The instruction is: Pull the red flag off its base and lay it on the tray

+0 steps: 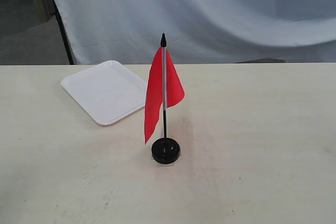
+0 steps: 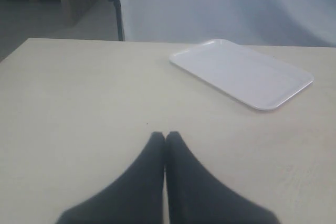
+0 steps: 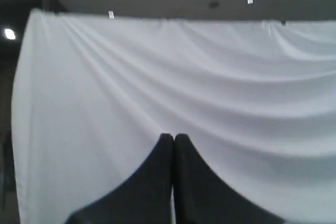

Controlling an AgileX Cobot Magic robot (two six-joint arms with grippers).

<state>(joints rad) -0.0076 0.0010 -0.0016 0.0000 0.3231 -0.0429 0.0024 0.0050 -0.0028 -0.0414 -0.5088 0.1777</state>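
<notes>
Left end effector (image 2: 166,136) and right end effector (image 3: 174,137) both pinched closed, empty. Red flag (image 1: 156,95) stands upright, pole vertical, in base (image 1: 166,150) mid-tabletop (image 1: 252,129). Tray (image 1: 105,92) lies near, far-left of it. Flag is in neither wrist view, so the nearer arm is unclear.

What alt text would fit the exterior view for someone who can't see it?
A small red flag stands upright in a round black base near the middle of a pale table. A white tray lies behind it to the left, and a white cloth backdrop hangs beyond.
</notes>
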